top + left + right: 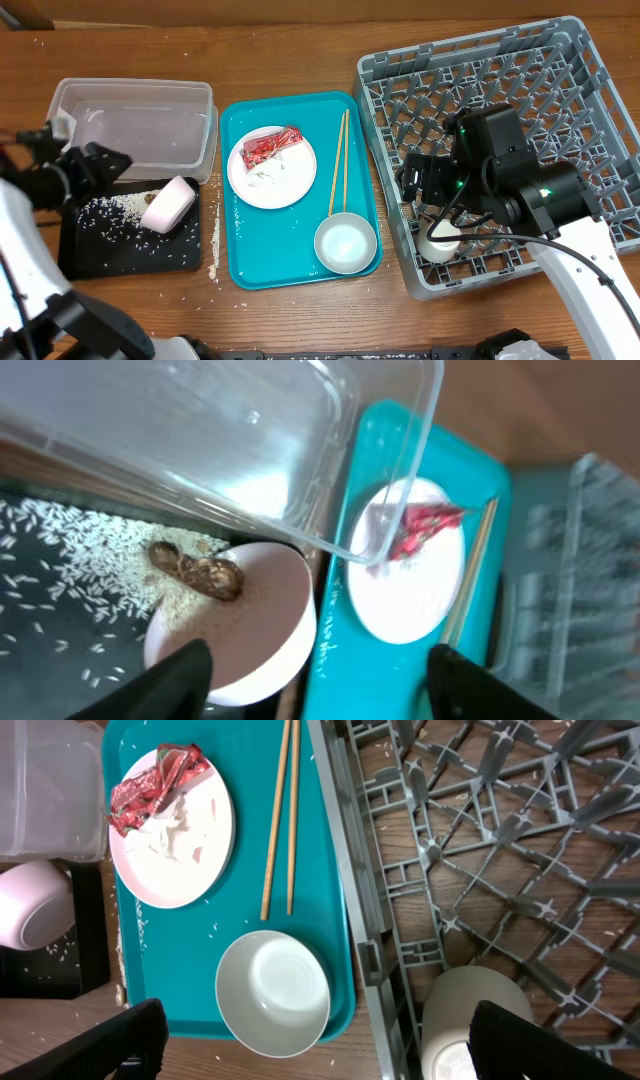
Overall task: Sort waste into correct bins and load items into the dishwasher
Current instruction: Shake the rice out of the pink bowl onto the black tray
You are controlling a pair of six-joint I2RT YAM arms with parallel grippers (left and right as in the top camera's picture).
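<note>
A teal tray [252,246] holds a white plate [272,175] with a red wrapper [268,146], wooden chopsticks [339,160] and a white bowl [345,242]. A pink bowl [168,204] lies tipped on a black tray [110,250] strewn with rice; in the left wrist view brown food scraps lie by its rim. A white cup [440,244] lies in the grey dishwasher rack [560,90]. My left gripper [315,680] is open over the pink bowl's rim. My right gripper [310,1040] is open, above the dishwasher rack.
A clear plastic bin [135,125] stands behind the black tray, at the back left. Rice grains are scattered on the wooden table between the black tray and the teal tray.
</note>
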